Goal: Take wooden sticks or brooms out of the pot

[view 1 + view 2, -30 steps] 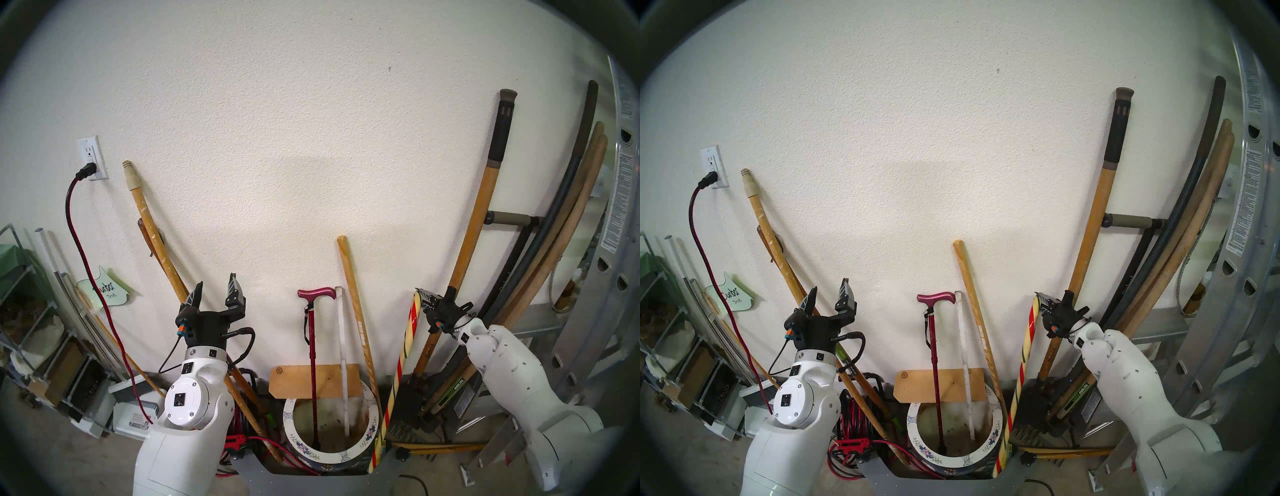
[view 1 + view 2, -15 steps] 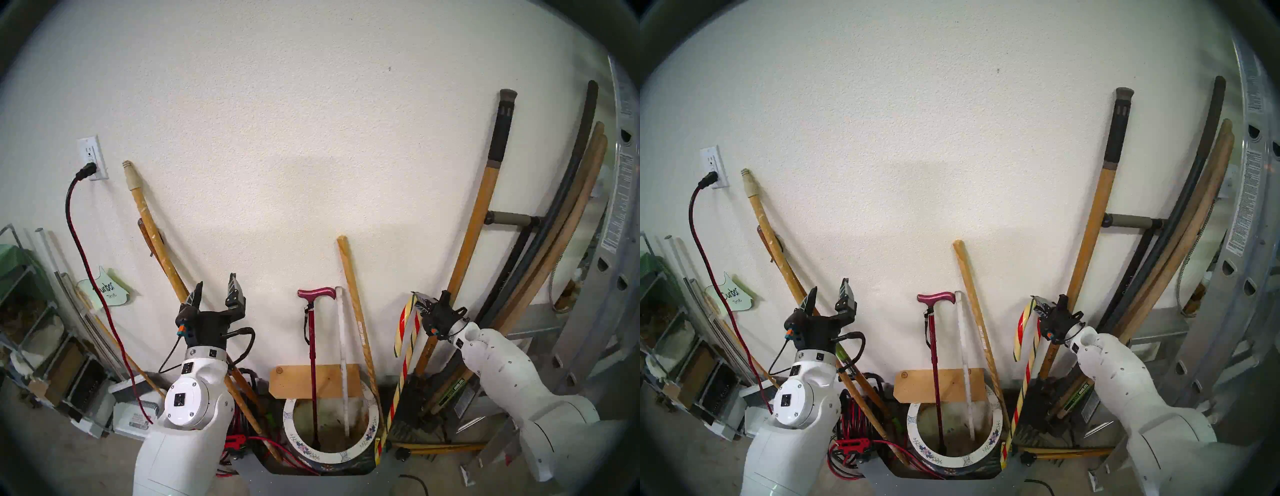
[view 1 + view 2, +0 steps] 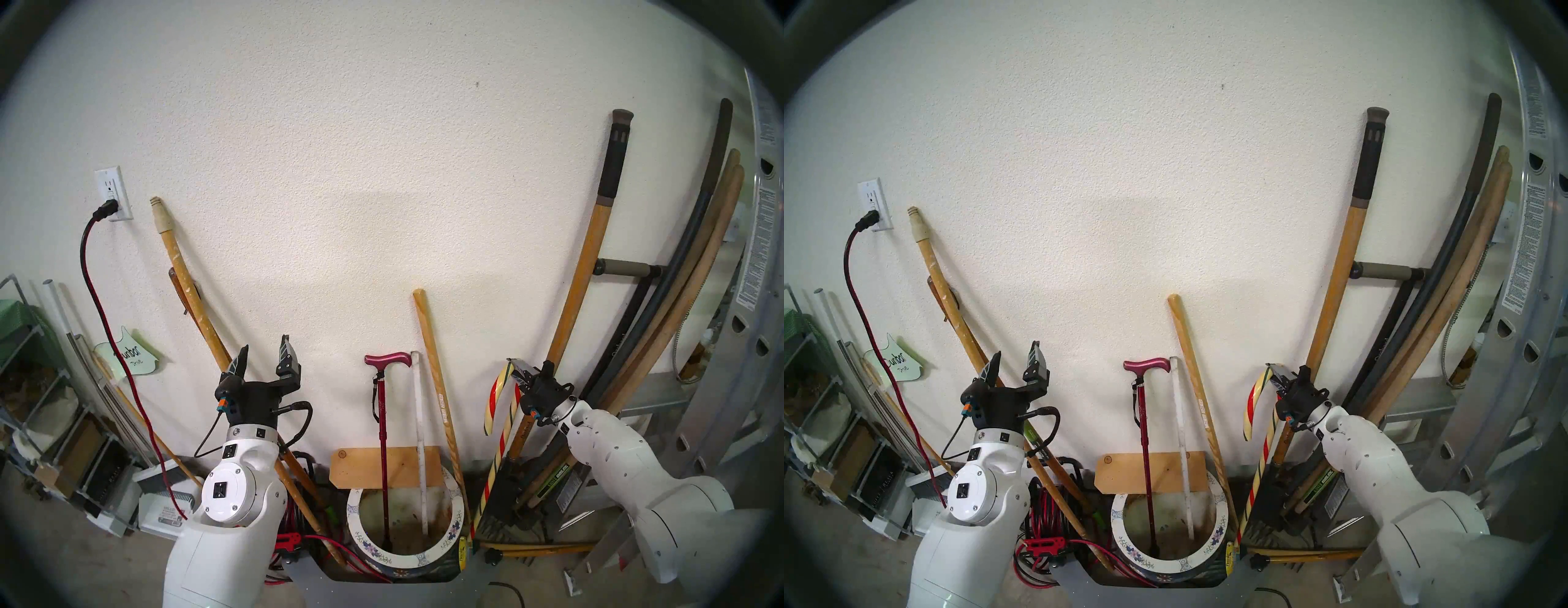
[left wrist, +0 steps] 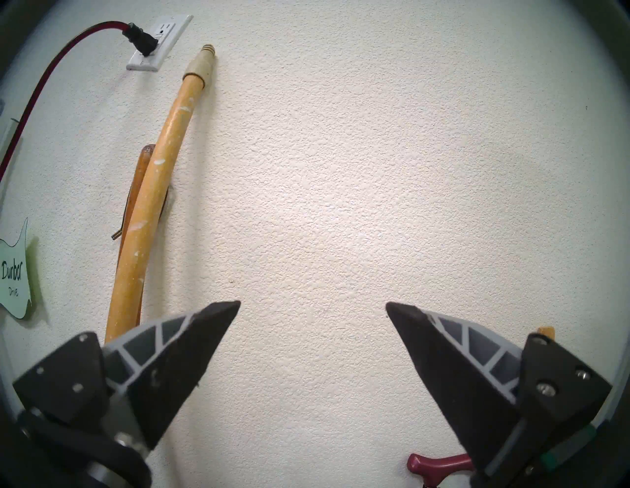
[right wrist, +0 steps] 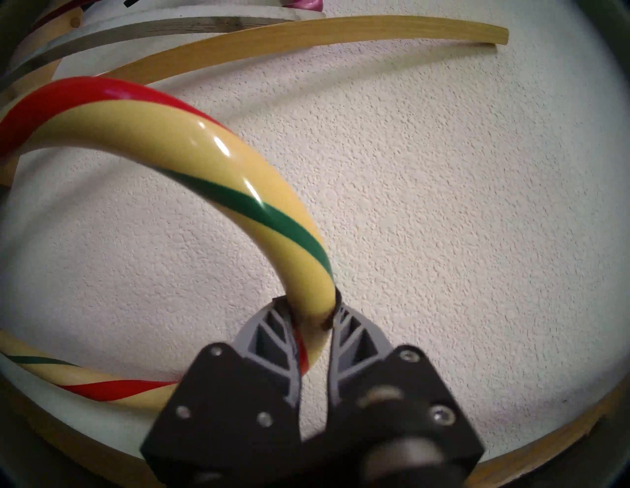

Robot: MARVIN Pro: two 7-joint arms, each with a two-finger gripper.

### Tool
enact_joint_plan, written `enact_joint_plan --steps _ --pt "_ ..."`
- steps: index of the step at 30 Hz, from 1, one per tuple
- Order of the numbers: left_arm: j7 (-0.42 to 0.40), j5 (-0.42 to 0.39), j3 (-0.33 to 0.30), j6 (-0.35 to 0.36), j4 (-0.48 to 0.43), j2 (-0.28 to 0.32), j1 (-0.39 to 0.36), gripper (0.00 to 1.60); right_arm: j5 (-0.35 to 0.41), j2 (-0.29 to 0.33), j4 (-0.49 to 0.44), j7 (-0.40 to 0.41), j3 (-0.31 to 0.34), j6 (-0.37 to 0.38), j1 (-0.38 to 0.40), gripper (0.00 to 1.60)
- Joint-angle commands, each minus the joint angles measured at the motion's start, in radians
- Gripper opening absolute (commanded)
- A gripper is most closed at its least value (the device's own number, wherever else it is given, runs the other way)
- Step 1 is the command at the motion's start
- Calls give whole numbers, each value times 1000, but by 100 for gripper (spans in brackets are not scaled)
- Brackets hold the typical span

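The pot [image 3: 399, 559] stands on the floor by the wall, white flowered rim up; it also shows in the head right view [image 3: 1166, 562]. The magenta cane [image 3: 384, 424] and the white slat [image 3: 420, 424] stand in it. My right gripper [image 3: 519, 373] is shut on the hook of the candy-cane stick [image 3: 502, 441], which hangs just right of the pot and outside it. The right wrist view shows the gripper [image 5: 312, 306] clamped on the stick [image 5: 218, 150]. My left gripper [image 3: 265, 346] is open and empty, left of the cane, facing the wall [image 4: 313, 306].
A tan handle [image 3: 439, 382] leans by the pot's right rim. A wooden board [image 3: 360, 467] stands behind the pot. Long tool handles [image 3: 581, 276] and a ladder [image 3: 746, 339] crowd the right. A paint-flecked pole [image 3: 186, 293] and red cord reel [image 3: 292, 518] are left.
My right gripper turned the candy-cane stick so its hook points left, and the stick's lower end rose and swung toward the wall. The left arm has not moved.
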Motion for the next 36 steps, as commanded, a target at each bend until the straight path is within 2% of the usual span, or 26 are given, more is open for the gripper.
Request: enact_joint_plan --steps 1,3,4,6,9,11,12,13,15,16,24,28,33,36 --pt "0 0 -2 0 0 1 0 160 -58 -12 45 -97 -36 -17 32 0" --pt "0 0 -2 0 0 1 0 160 -86 -18 86 -153 -59 -21 46 0" --pt "0 0 -2 0 0 1 0 160 -86 -19 83 -141 -55 -22 43 0" --pt "0 0 -2 0 0 1 0 160 -122 -26 144 -210 -88 -41 70 0" --pt "0 0 -2 0 0 1 0 160 -143 -27 164 -220 -106 -51 79 0" --pt "0 0 -2 0 0 1 0 160 -161 -30 198 -203 -126 -92 93 0" --pt "0 0 -2 0 0 1 0 160 -167 -31 203 -192 -131 -92 94 9" --pt "0 0 -2 0 0 1 0 160 -167 -31 203 -192 -131 -92 94 9" --pt "0 0 -2 0 0 1 0 160 -162 -33 208 -153 -127 -109 92 119" --pt "0 0 -2 0 0 1 0 160 -160 -33 211 -126 -126 -119 92 160" --pt "0 0 -2 0 0 1 0 160 -160 -31 236 32 -118 -126 101 160" --pt "0 0 -2 0 0 1 0 160 -140 -18 189 119 -95 -131 79 160" --pt "0 0 -2 0 0 1 0 160 -113 3 109 189 -65 -136 35 160" --pt "0 0 -2 0 0 1 0 160 -94 19 69 223 -48 -168 13 160"
